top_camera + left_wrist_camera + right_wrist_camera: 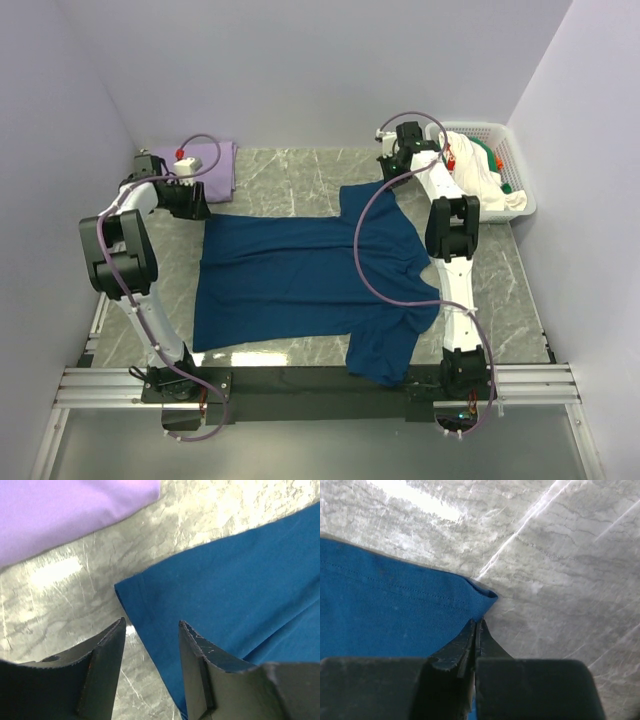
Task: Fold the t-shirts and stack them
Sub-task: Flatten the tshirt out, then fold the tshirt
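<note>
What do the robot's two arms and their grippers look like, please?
The left arm and right arm have white links and bulky black joints. A lilac cable loops along each. The left gripper and right gripper have black, wedge-shaped, tapering fingers.

Soft matt knit cloth on the navy tee (300, 270), mid-bench, with a fine stitched line along the hem. Smooth matt cloth on the lavender tee (212, 160) at the far left corner. Polished grey stone look to the bench (290, 175), veined and glossy with white glare. White plastic lattice for the basket (490, 127) at the far right corner. Dull black on the left hand (152, 625), fingers (205, 655) scuffed at the edges; same black on the right hand (475, 625). Bare silver metal rails (110, 385) along the near edge.
</note>
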You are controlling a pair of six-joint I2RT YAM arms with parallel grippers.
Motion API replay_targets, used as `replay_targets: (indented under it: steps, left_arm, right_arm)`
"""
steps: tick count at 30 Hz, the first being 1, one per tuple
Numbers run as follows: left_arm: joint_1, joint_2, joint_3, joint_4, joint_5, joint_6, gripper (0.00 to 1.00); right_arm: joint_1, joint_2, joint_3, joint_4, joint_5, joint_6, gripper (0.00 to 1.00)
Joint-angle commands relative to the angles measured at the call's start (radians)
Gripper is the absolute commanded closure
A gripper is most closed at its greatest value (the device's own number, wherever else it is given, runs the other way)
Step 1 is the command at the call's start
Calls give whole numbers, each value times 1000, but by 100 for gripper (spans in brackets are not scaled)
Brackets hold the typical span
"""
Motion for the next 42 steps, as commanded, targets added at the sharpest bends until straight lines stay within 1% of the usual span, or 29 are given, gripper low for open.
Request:
replay_targets:
  steps: [1,3,7,9,13,17,22,25,29,31,32,42]
  left_arm:
    - [-35,5,52,31,-2,25,48]
    - [-50,16,55,56,-50,41,49]
    - [-76,52,77,89,-111,47,50]
    - [-81,74,97,95,-124,62,48]
    - [-82,129,167,65,-140,96,47]
    - [-84,190,219,-6,-127,154,49]
    - [-84,198,220,-62,-85,215,57]
    - [-84,194,219,-75,-53,232,64]
    - [-82,192,226,-53,-42,226,85]
    - [-82,198,247,-52,-39,223,92]
    - [-82,201,256,-49,-41,220,99]
    - [-81,190,305,36,-32,200,99]
  right_arm:
    - [-5,-83,-70,34,14,-21,100]
    - [-2,-138,-84,68,19,-30,100]
    - [-2,-181,-78,88,23,-44,100]
    - [-4,-186,-71,82,23,-48,100]
    - [-2,-189,-75,79,25,-58,100]
    - [-2,-204,-83,87,22,-58,100]
    - [-4,-217,-62,99,36,-68,100]
    - [-2,-223,-55,111,45,-75,100]
    - [-4,-239,-61,134,57,-75,100]
    - [-4,-246,-63,156,68,-75,100]
    - [-5,-253,-65,163,73,-75,100]
    - [-5,-276,-19,268,115,-90,100]
